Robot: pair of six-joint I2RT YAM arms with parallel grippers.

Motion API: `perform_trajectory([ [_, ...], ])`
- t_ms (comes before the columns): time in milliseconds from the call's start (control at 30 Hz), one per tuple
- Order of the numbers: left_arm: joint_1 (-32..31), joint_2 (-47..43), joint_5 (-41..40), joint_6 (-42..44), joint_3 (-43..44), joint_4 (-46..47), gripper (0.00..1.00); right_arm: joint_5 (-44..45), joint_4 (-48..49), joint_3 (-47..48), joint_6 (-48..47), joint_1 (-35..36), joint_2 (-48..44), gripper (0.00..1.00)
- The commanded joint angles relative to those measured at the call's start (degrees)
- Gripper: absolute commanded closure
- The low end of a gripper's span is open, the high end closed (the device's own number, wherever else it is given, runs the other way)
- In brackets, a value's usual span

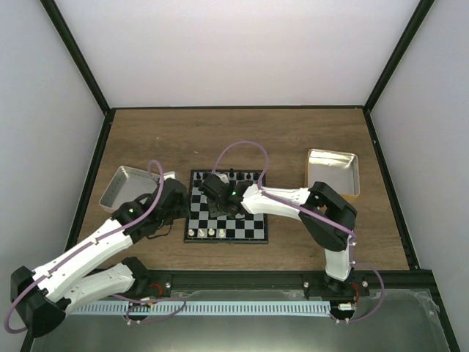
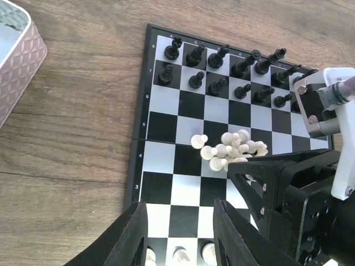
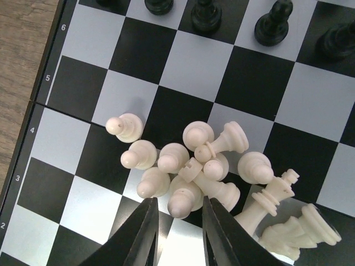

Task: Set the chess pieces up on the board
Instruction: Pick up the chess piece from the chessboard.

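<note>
The board [image 1: 249, 227] lies at the table's centre. Black chess pieces [image 2: 222, 58] stand in its two far rows. Four white ones [image 2: 180, 256] stand in the near row. A pile of white pieces [image 3: 205, 160] lies tumbled mid-board. My right gripper [image 3: 178, 205] hangs over the pile. Its fingers stand either side of an upright white pawn [image 3: 186, 199], close on the right with a sliver of gap on the left. My left gripper [image 2: 180, 208] is open and empty above the board's near-left squares [image 2: 188, 105].
A silver tin tray [image 1: 124, 187] sits left of the board, close to my left arm. A gold-rimmed tin [image 1: 333, 172] sits to the right. My right gripper's black body [image 2: 288, 194] fills the left wrist view's lower right.
</note>
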Motion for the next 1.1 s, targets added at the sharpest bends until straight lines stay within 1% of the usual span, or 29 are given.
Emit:
perform_trajectory([
  [0,0.1,0.3,0.7,0.3,1.3,1.1,0.65,1.8,0.1,2.4,-0.1,-0.3,0.3,0.77],
  [300,0.1,0.6,0.8,0.4,1.2,1.2,0.65,3.5,0.9,2.8,-1.5,-0.2,0.5,0.79],
  [467,0.1,0.6,0.8,0.4,1.3,1.2,0.65,3.6,1.7,2.7,-2.2,-0.2,1.0,0.82],
  [500,0.1,0.5,0.8,0.4,1.2,1.2,0.65,3.6,2.0,2.6,-2.3,-0.3,0.9,0.83],
  [600,0.1,0.5,0.9,0.3,1.1,1.1,0.65,3.4,2.2,2.3,-2.9,-0.2,0.6,0.89],
  [767,0.1,0.3,0.8,0.1,1.2,1.1,0.65,2.3,3.6,0.1,-3.9,-0.2,-2.6,0.93],
  [1067,0.1,0.3,0.8,0.1,1.0,1.5,0.65,-1.6,5.1,-6.1,-3.8,-0.3,-11.8,0.93],
])
